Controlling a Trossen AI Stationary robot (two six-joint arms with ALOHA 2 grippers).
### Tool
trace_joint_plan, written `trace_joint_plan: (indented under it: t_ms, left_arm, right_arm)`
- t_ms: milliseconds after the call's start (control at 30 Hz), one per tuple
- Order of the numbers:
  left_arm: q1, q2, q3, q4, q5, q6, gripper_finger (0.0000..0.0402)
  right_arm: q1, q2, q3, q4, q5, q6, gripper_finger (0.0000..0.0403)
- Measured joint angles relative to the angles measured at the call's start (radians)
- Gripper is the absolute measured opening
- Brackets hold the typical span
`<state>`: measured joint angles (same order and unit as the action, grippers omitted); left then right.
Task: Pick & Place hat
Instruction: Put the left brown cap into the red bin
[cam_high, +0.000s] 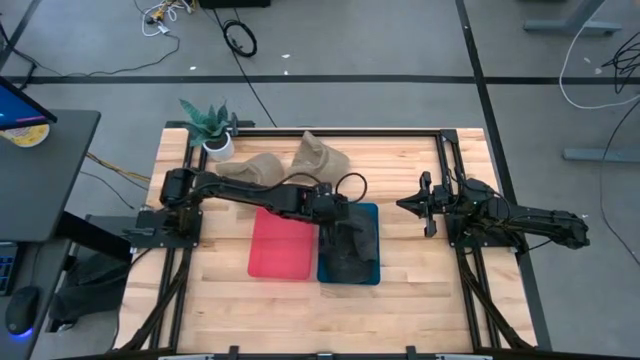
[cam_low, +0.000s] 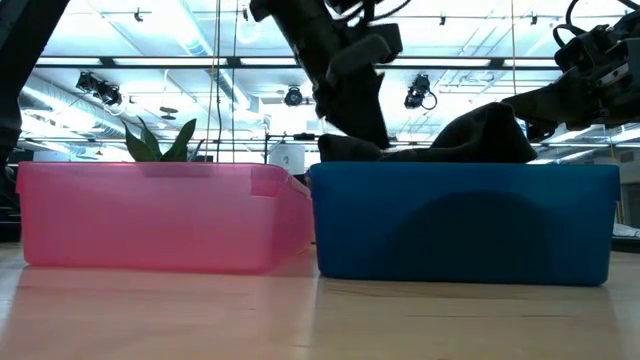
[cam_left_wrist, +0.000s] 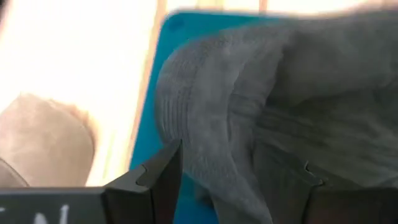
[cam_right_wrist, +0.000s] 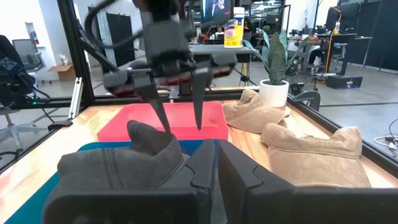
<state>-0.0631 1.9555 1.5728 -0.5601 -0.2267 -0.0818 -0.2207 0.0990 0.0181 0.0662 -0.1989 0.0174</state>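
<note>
A dark grey hat (cam_high: 352, 252) lies crumpled in the blue bin (cam_high: 372, 212), and part of it rises above the bin's rim in the low view (cam_low: 490, 130). My left gripper (cam_high: 335, 215) is open over the hat's far end, pointing down. In the right wrist view its fingers (cam_right_wrist: 158, 109) stand just over a raised hump of the hat (cam_right_wrist: 146, 140). In the left wrist view a ribbed fold of the hat (cam_left_wrist: 205, 112) lies between the fingers. My right gripper (cam_high: 420, 205) is shut and empty, to the right of the bin. My left gripper has let go of the dark grey hat and is leaving it, with open fingers on either side of its raised fold (cam_left_wrist: 211, 155). One fingertip (cam_right_wrist: 165, 129) reaches the hat's top. I cannot tell whether it touches the hat. The hat rests in the blue bin.
A red bin (cam_high: 283, 245) stands against the blue bin's left side. Two tan hats (cam_high: 255, 165) (cam_high: 320, 155) lie at the table's far side, next to a potted plant (cam_high: 212, 128). Bare wood shows on the near side of the table (cam_high: 330, 315).
</note>
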Motion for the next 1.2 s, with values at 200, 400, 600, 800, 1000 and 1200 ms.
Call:
trace_joint_plan:
  t_ms: [200,400,600,800,1000,1200]
  left_arm:
    - [-0.008,-0.063,0.001,-0.091,-0.028,0.003,0.0197]
    - [-0.009,-0.130,0.001,-0.247,-0.092,0.029,0.0197]
    - [-0.009,-0.226,-0.043,-0.396,-0.096,0.070,0.0197]
    - [0.008,-0.390,-0.194,-0.408,-0.113,0.049,0.0197]
    - [0.022,-0.568,-0.352,-0.391,-0.168,0.112,0.0197]
    - [0.069,-0.701,-0.472,-0.375,-0.180,0.192,0.0197]
  right_arm:
    - [0.000,0.000,0.000,0.002,0.000,0.000,0.0027]
    - [0.000,0.000,0.000,0.001,0.000,0.000,0.0027]
    - [0.000,0.001,0.000,0.000,0.000,0.000,0.0027]
    - [0.000,0.001,0.000,0.000,0.000,0.000,0.0027]
    - [0.000,0.001,0.000,0.001,0.000,0.000,0.0027]
    - [0.000,0.001,0.000,0.000,0.000,0.000,0.0027]
